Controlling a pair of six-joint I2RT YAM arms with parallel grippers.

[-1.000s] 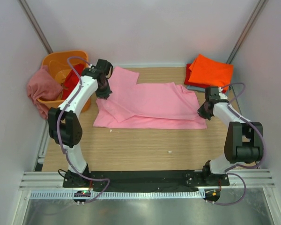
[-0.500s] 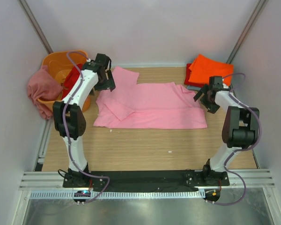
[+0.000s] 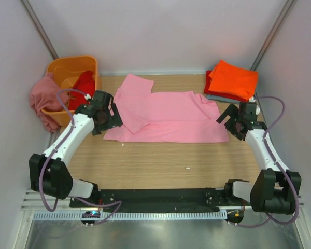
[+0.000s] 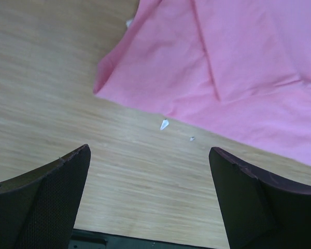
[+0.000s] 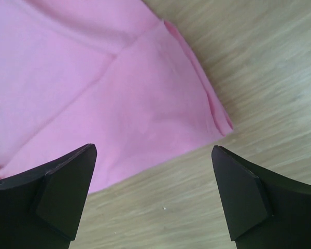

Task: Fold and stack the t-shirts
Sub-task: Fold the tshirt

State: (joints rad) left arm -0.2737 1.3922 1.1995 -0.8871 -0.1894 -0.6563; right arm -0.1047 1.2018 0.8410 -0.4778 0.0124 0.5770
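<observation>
A light pink t-shirt lies spread across the table's middle, partly folded, one sleeve pointing back left. My left gripper hovers open at its left edge, holding nothing. In the left wrist view the pink t-shirt fills the upper right, above bare wood. My right gripper stands open at the shirt's right edge, empty. Under it, the right wrist view shows the pink t-shirt's corner. An orange t-shirt lies folded on a stack at the back right, over a red one.
An orange plastic tub stands at the back left with a red t-shirt inside and a dusty rose t-shirt draped over its left rim. White walls close in on three sides. A black rail runs along the near edge.
Both grippers let go of the pink t-shirt and opened. The right gripper rose; the left gripper came down from the back-left sleeve to the shirt's left edge.
</observation>
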